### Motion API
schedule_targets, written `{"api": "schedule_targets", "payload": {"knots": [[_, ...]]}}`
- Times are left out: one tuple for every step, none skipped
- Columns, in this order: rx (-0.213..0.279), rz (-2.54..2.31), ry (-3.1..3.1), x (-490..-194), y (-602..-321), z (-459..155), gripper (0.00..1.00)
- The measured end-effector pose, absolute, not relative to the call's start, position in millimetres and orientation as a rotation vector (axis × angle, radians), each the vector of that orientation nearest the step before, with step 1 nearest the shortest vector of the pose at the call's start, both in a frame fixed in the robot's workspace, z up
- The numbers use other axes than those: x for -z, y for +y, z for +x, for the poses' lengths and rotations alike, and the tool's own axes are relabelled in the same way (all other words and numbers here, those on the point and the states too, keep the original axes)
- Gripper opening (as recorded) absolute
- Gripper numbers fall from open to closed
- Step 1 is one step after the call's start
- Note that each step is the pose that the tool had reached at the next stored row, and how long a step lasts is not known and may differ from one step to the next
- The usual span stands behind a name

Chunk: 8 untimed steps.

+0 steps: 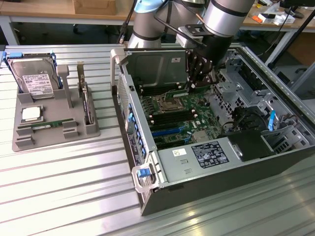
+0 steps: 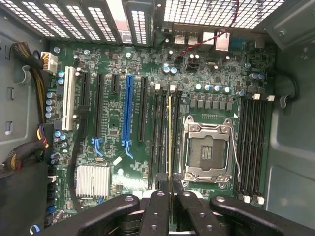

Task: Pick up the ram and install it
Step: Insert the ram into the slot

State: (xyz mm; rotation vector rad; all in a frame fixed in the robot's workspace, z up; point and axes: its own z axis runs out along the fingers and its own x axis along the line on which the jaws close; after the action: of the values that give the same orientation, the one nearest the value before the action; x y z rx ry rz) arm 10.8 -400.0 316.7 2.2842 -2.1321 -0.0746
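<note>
Above the open computer case, toward its rear wall, you see the gripper reaching down over the motherboard. Its black fingers are pinched together on the ram, a thin green stick seen edge-on in the wrist view as a narrow yellowish line. You find the ram standing upright over the memory slots just beside the empty processor socket; whether it is seated in a slot cannot be told.

Note the materials: the motherboard is dark green and crowded with small capacitors, long black slots, one blue slot and a ribbed silver heatsink. The socket is a square metal frame with a wire lever. The case is grey sheet metal with perforated panels at the rear.

Around the work area, a second bank of memory slots lies on the far side of the socket. Bundled cables crowd one case wall. A grey power supply with a dark label sits along the front edge of the case.

On the ribbed metal table, at the exterior view's left, a grey holder tray carries a silver hard drive, a square processor chip and another green memory stick.

The gripper's fingertips are in view in the wrist view, and the arm hides part of the case rear.
</note>
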Motion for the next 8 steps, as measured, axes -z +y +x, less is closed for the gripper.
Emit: {"api": "schedule_targets", "payload": {"knots": [[0.075, 2.284, -2.132, -315.8, -400.0, 10.8, 0.12], [0.075, 2.284, -2.132, -315.1, -400.0, 10.8, 0.12], [0.075, 2.284, -2.132, -314.4, -400.0, 10.8, 0.12], [0.075, 2.284, -2.132, -313.7, -400.0, 10.8, 0.12], [0.075, 2.284, -2.132, -312.8, -400.0, 10.8, 0.12], [0.075, 2.284, -2.132, -312.1, -400.0, 10.8, 0.12], [0.075, 2.284, -2.132, -311.4, -400.0, 10.8, 0.12], [0.075, 2.284, -2.132, -310.4, -400.0, 10.8, 0.12]]}}
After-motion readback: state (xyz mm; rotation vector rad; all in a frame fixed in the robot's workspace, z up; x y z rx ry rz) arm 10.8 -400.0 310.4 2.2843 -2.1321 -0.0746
